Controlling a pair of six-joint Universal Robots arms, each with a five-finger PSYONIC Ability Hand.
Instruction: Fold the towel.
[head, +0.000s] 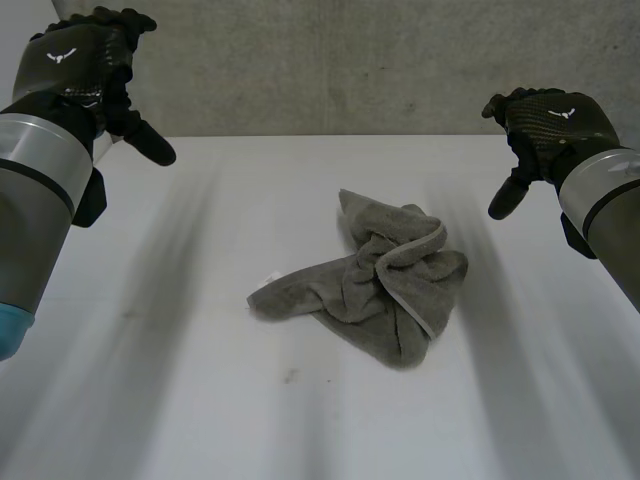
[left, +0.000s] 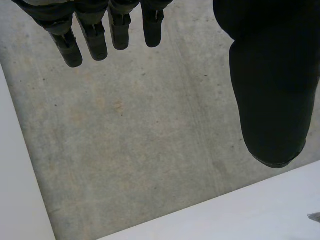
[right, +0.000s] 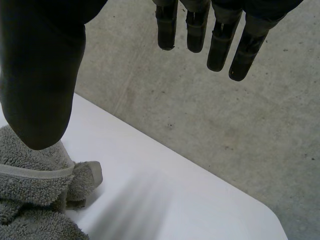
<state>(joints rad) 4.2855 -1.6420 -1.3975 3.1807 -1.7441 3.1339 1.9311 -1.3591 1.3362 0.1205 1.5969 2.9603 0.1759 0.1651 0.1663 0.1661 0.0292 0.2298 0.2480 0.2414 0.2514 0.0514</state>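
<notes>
**Towel lying crumpled, both hands raised and open**

The towel (head: 375, 290) is lying in a loose, bunched heap on the white table (head: 180, 400), near the middle of the surface. It is grey terry with a paler hem (head: 415, 243) curling across its upper folds. One flatter flap is reaching out toward 8 o'clock and is ending at a small pale tag (head: 264, 282). Nothing is touching the cloth.

The left hand (head: 85, 65) is hovering at 10 o'clock from the towel, well apart from it and high above the table. In the left wrist view its fingers (left: 92, 37) are pointing straight out and its thumb (left: 270, 90) is standing wide of them, so the hand is spread and holding nothing.

The right hand (head: 545, 120) is hovering at 2 o'clock from the towel, also clear of it. In the right wrist view its fingers (right: 220, 45) are extending straight with the thumb (right: 42, 75) set wide apart, gripping nothing. A bunched end of the towel is showing below that thumb.

A grey concrete wall (head: 350, 60) is standing behind the table at 12 o'clock.
</notes>
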